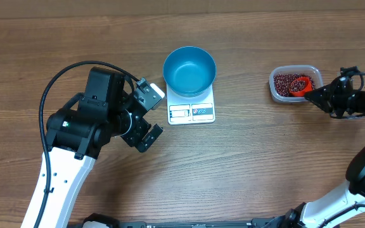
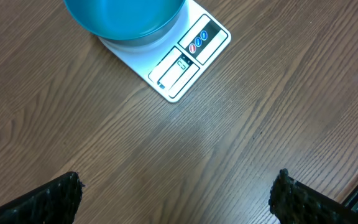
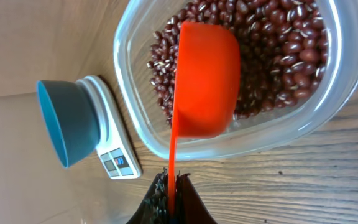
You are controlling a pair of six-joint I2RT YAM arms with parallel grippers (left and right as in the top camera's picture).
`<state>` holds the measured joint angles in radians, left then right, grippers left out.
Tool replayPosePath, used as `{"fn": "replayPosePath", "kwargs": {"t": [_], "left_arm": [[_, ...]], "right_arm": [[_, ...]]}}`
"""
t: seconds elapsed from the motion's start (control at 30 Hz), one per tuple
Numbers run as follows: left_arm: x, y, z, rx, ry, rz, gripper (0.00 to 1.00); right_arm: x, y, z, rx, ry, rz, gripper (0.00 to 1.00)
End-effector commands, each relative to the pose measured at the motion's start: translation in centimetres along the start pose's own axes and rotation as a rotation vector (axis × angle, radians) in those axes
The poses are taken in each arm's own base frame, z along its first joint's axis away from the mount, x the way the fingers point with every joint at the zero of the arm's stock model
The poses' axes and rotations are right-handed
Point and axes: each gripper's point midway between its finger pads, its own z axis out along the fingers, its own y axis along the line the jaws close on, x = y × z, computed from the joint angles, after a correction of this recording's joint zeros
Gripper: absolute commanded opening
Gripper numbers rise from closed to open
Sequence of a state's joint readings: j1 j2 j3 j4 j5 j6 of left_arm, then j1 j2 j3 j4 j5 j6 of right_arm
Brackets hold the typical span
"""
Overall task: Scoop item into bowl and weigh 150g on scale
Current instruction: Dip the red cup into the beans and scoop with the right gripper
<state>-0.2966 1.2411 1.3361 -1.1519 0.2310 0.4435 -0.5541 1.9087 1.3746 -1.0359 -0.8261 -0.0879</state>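
Scooping looks to be the step in hand, so take the scene from the left. The left gripper (image 2: 176, 202) hangs over the table (image 2: 241, 149) to the near left of the scale (image 1: 191, 102), jaws spread wide and holding nothing. It is best kept apart from the scale, since any touch on the platform would upset the reading. In the middle the bowl (image 1: 189, 71) sits on the far part of the scale, its blue inside bare of beans as far as the overhead view shows. The display strip (image 2: 179, 65) lies uncovered along the near edge, its digits too small to read. Well apart to the right, the beans (image 3: 278, 43) lie heaped in a clear tub (image 1: 274, 85). The right gripper (image 3: 169, 196) is clenched on the thin handle (image 3: 173, 155) of an orange scoop (image 3: 207, 81), whose cup is over the beans inside the tub. Whether it is loaded I cannot tell. To do this well, I judge the cup should go low into the heap, be levelled before lifting, and travel flat across the gap to the bowl. A thin handle in a pinch grip may roll and spill beans. Modest loads would make it easier to creep up on the target weight than to overshoot it.
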Motion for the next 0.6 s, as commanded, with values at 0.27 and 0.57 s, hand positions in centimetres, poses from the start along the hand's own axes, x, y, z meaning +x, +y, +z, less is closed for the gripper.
{"fn": "replayPosePath", "kwargs": {"t": [0.27, 0.57], "left_arm": [[-0.74, 0.19, -0.5, -0.007, -0.023, -0.006, 1.0], [-0.73, 0.18, -0.5, -0.007, -0.023, -0.006, 1.0]], "right_arm": [[-0.2, 1.69, -0.5, -0.114, -0.007, -0.033, 0.04], [0.1, 1.97, -0.57, -0.131, 0.002, -0.019, 0.04]]}}
